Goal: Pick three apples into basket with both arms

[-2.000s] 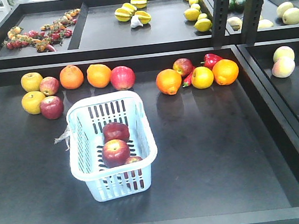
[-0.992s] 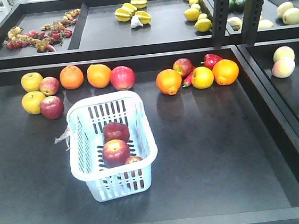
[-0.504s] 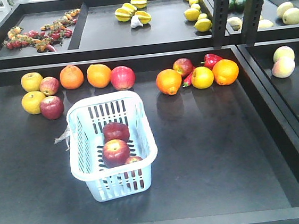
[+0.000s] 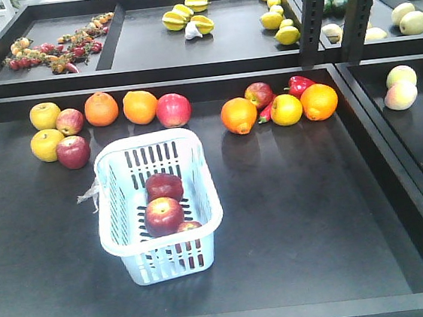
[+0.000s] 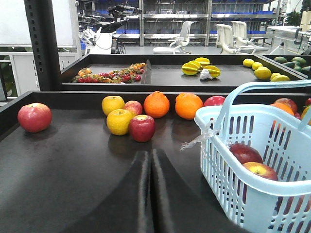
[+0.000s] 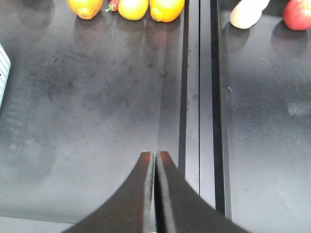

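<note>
The pale blue basket (image 4: 105,186) stands left of centre on the dark shelf. Three dark red apples lie inside it: one at the back (image 4: 164,186), one in the middle (image 4: 164,215) and a smaller-looking one at the front (image 4: 188,227). Neither arm shows in the front view. In the left wrist view my left gripper (image 5: 149,154) is shut and empty, low over the shelf just left of the basket (image 5: 252,194), where two of the apples (image 5: 245,153) show. My right gripper (image 6: 155,155) is shut and empty over bare shelf, with the basket's edge (image 6: 2,73) at far left.
Yellow apples (image 4: 44,115), red apples (image 4: 73,152), oranges (image 4: 101,108) and a big red apple (image 4: 173,109) line the back left. More fruit (image 4: 286,108) sits back right. A raised divider (image 6: 199,97) runs beside my right gripper. A black post (image 4: 316,11) stands behind.
</note>
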